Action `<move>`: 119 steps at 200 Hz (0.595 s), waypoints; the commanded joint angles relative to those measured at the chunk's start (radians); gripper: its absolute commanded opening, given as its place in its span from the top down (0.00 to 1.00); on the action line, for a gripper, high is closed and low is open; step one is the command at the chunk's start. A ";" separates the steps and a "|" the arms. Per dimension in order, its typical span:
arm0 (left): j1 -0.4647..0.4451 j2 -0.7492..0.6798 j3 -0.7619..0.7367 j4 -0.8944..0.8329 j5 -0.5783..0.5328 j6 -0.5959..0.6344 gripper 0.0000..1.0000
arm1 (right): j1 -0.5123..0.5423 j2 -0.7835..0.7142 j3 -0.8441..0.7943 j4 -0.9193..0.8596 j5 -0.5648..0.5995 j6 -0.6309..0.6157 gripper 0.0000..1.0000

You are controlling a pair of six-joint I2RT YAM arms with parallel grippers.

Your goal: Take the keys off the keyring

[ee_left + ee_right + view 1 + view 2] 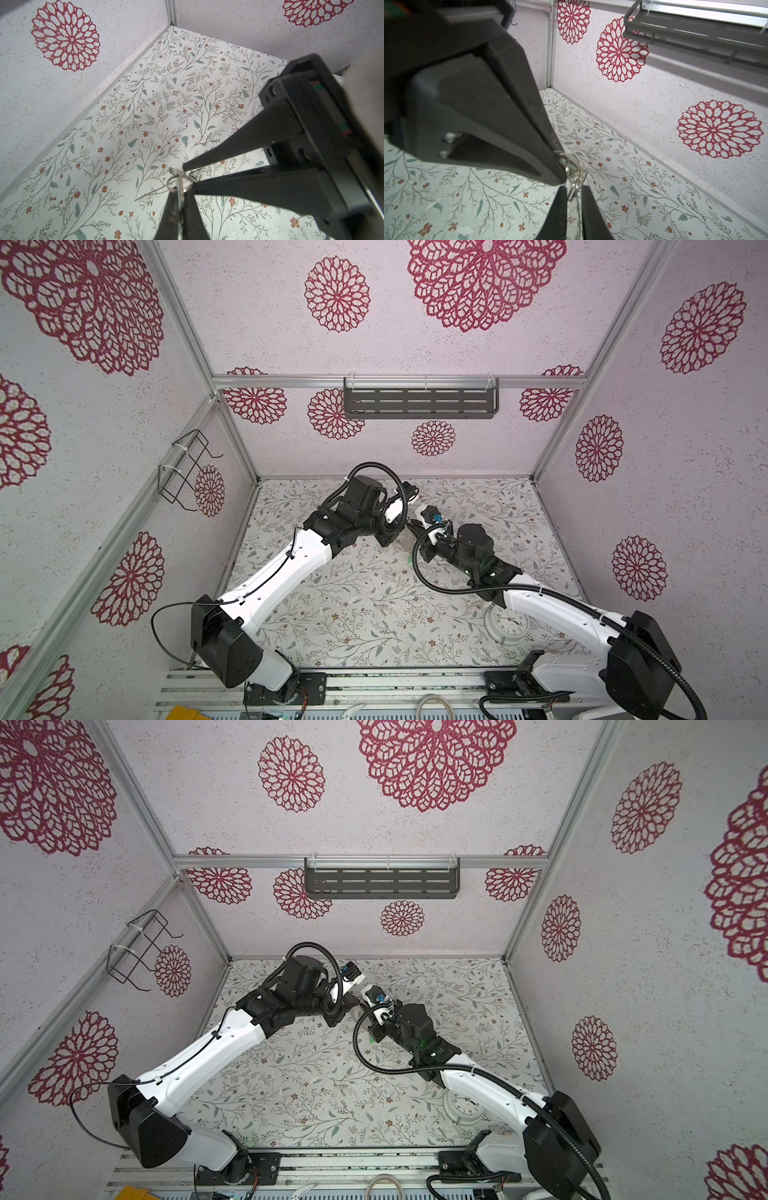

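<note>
Centrally, lower frame of left wrist view: left gripper (180, 195) pinching thin metal piece (181, 200) carrying keyring (179, 184); right gripper (188, 176) reaching from frame right, fingers (228, 148) narrowly parted, straddling keyring; axes crossing; grip unconfirmed.

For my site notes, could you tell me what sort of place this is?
Probably a robot test cell: an aluminium frame, patterned panel walls, two arms bolted to a front rail.

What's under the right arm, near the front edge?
A white alarm clock; its face and hands show in both top views. The right arm covers its far rim and hides anything else beneath it.
</note>
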 commanded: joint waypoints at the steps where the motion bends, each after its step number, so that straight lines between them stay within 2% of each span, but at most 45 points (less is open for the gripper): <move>1: -0.012 0.007 0.039 0.007 0.010 -0.008 1.00 | 0.003 -0.019 0.023 0.041 0.026 0.022 0.79; 22: -0.014 0.007 0.040 0.005 0.008 -0.008 1.00 | 0.003 -0.015 0.025 0.044 0.026 0.023 0.78; 50: -0.015 0.005 0.041 -0.001 0.005 -0.008 1.00 | 0.003 -0.012 0.026 0.039 0.025 0.019 0.82; 119: -0.014 0.003 0.050 -0.036 -0.011 0.017 1.00 | 0.003 -0.042 -0.015 0.075 0.009 -0.005 0.97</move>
